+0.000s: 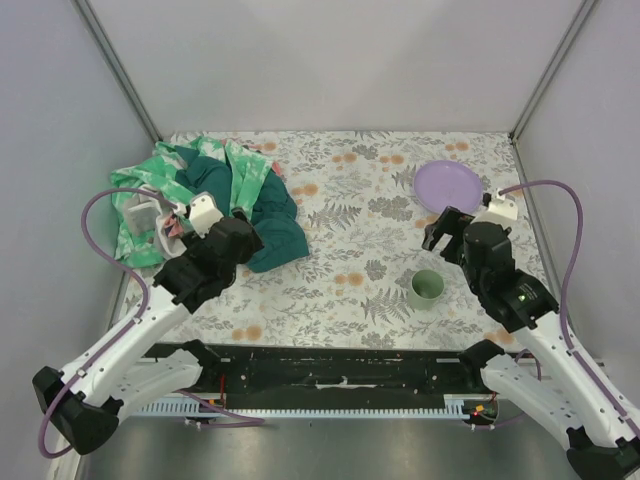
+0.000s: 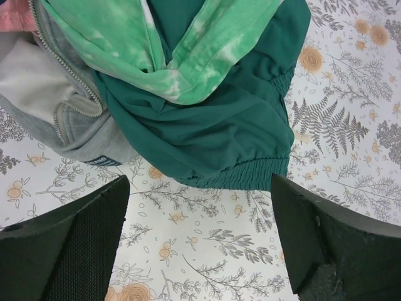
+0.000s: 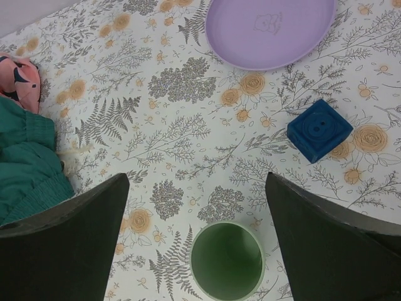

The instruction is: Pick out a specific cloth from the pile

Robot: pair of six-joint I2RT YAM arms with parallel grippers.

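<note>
Cloth in orange-red shows plainly in no view, so the picking looks barely begun. From overhead, the pile [image 1: 230, 175] lies on the counter [image 1: 360, 280] just ahead of the left jaws, which hover at its near edge. In the left wrist view those jaws are spread and empty. Dark teal cloth [image 2: 219, 138] and mint-green cloth [image 2: 156, 44] lie straight ahead between them, with a grey zipped garment [image 2: 44, 94] ahead to their left. A pink scrap [image 2: 14, 15] beyond that may be the wanted piece, but I cannot tell. In the right wrist view the right jaws are spread too, holding nothing, with a green cup [image 3: 227, 260] between them. Still to do: uncover the cloth, grip it and draw it out.
</note>
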